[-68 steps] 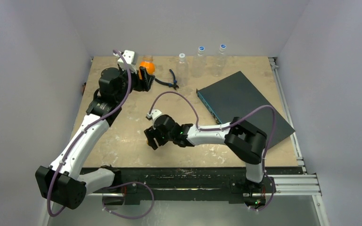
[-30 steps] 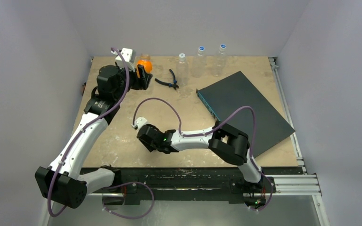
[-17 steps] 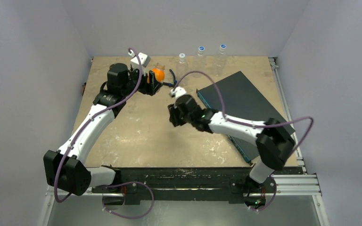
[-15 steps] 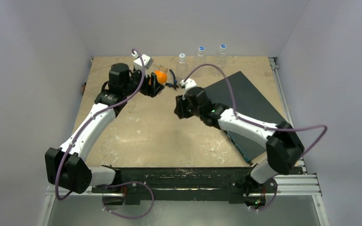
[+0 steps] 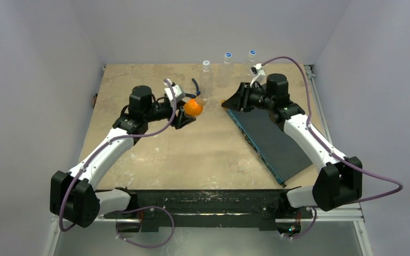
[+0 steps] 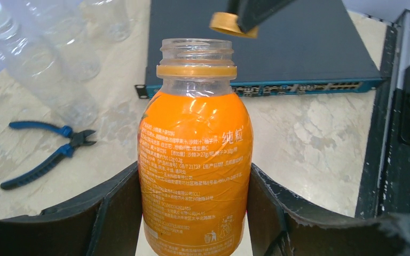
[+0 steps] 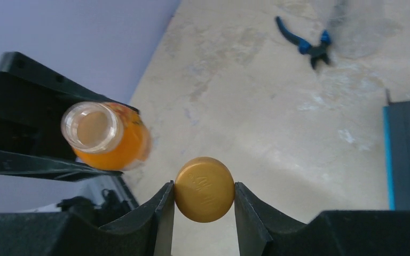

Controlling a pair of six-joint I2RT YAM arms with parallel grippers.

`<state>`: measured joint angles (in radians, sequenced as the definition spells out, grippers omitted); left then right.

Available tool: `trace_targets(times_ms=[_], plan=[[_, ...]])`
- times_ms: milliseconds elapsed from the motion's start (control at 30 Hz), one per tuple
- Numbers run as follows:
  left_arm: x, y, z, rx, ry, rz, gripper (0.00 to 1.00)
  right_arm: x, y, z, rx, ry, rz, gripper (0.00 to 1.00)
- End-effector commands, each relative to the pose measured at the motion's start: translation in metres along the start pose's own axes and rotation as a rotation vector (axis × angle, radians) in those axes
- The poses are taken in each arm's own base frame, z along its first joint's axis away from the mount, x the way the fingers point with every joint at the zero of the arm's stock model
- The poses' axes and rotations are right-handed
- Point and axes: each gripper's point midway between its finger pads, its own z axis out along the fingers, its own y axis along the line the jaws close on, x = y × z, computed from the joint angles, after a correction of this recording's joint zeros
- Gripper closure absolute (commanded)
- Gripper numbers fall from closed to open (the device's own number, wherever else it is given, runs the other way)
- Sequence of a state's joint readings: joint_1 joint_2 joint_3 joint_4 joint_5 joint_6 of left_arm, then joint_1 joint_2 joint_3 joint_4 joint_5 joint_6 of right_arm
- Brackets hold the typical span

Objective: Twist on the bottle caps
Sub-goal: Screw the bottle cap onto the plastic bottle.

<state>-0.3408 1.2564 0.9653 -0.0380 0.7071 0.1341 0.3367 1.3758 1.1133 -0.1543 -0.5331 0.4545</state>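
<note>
Where the two claws face each other: upper middle of the top view, over the table (image 5: 155, 154), a flat board of mottled beige.
Left claw (image 6: 194, 173): black jaws closed on the label of the orange bottle (image 6: 195, 122), one finger on each side.
Orange bottle: one; squat and round-shouldered, with a glossy orange wrap in small print, a clear threaded neck and an orange collar ring; mouth open. It fills the centre of the left wrist view; in the top view it sits left of middle, tilted, neck toward the right.
Right claw (image 7: 204, 184): narrow, pinching the orange-brown cap (image 6: 225, 22) by its rim.
Orange-brown cap: one; round, flat, matte, faint embossed marks on top; near the bottle mouth but apart from it, at the top edge of the left wrist view.
Clear bottles (image 5: 227, 66): three; tall, thin see-through plastic, upright in a row at the top of the top view.
Fitted caps (image 5: 227, 55): three, one per clear bottle; two blue, one whitish.
Pliers (image 6: 42, 154): one; blue handles, dark jaws, lying flat.
Dark flat box (image 6: 277, 48): one; rectangular, matte top, teal front edge with a row of ports.
</note>
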Motion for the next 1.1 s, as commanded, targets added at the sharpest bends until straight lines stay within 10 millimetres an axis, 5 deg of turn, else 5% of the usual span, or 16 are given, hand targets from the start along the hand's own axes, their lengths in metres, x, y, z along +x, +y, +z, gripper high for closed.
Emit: trace_targets(times_ms=[0, 367, 1067], plan=[[-0.028, -0.034, -0.002, 0.102, -0.104, 0.194, 0.75, -0.016, 0.088, -0.034, -0.451, 0.019, -0.012, 0.76], [-0.03, -0.056, 0.0, 0.176, -0.116, 0.221, 0.77, -0.018, 0.11, -0.045, -0.595, 0.016, 0.026, 0.76], [-0.032, -0.064, 0.004, 0.228, -0.112, 0.182, 0.8, -0.014, 0.121, -0.025, -0.481, 0.002, -0.052, 0.77]])
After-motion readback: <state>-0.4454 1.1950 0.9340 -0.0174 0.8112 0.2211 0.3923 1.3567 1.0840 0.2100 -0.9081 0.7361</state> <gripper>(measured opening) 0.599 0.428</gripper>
